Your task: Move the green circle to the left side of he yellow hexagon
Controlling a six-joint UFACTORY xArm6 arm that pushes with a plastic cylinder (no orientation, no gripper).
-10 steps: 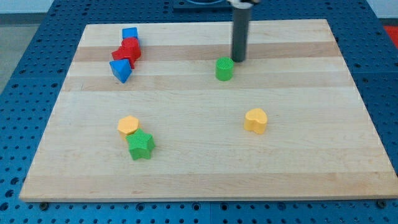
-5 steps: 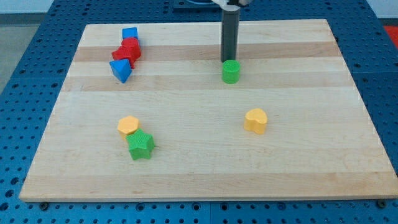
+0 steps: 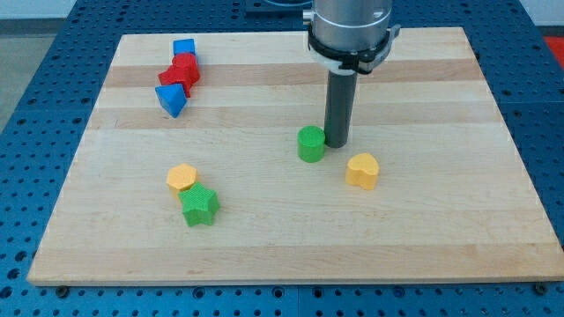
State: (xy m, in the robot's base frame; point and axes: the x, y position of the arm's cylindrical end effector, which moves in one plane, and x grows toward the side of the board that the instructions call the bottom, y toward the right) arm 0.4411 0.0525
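The arm carries no gripper and holds nothing; my tip (image 3: 336,143) stands on the board touching the right side of the green circle (image 3: 310,143), a short ribbed cylinder near mid-board. The yellow hexagon (image 3: 181,178) lies well apart, toward the view's lower left, with the green star (image 3: 200,206) touching it below. A good push would probably run leftward and slightly down, staying centred behind the circle, and curve above the hexagon to reach its left side.
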